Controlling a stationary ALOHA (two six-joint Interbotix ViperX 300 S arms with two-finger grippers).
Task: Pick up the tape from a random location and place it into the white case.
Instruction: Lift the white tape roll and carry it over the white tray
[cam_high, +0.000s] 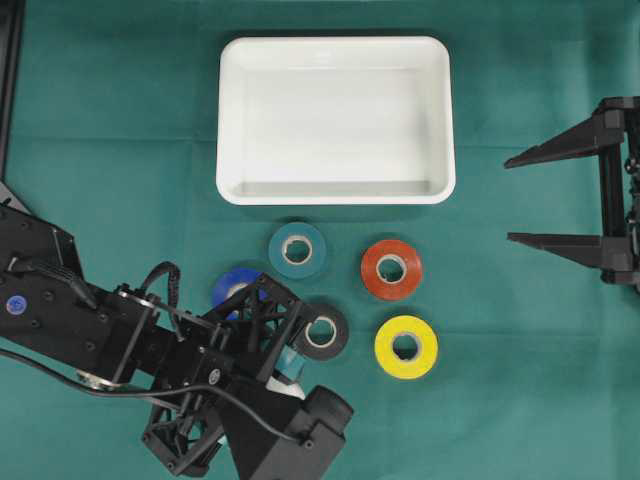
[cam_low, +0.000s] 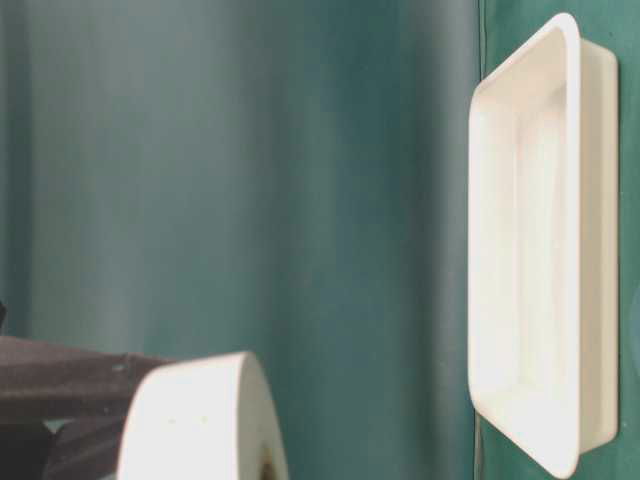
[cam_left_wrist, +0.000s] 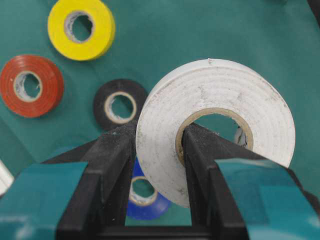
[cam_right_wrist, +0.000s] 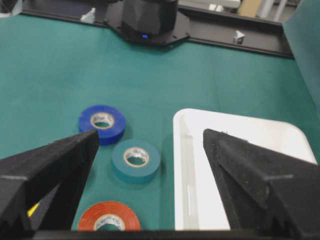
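The left gripper (cam_left_wrist: 159, 165) has its jaws clamped on the wall of a white tape roll (cam_left_wrist: 220, 115), one jaw outside the roll and the other through its cardboard core, so the roll stands on edge between them, clear of the green counter (cam_high: 120, 120). In the overhead view this arm reaches in from the lower left corner, its wrist bent over the near part of the counter and covering part of the blue tape roll (cam_high: 232, 284). Just beyond it lie the black tape roll (cam_high: 322, 331), the teal tape roll (cam_high: 297, 249), the red tape roll (cam_high: 391, 268) and the yellow tape roll (cam_high: 405, 346), all flat and apart from one another. The white case (cam_high: 232, 120) sits farther back at the middle of the counter, beyond the rolls, with nothing visible inside it. The right gripper (cam_high: 525, 198) hangs at the right edge, well apart from everything, level, its jaws spread wide and holding nothing.
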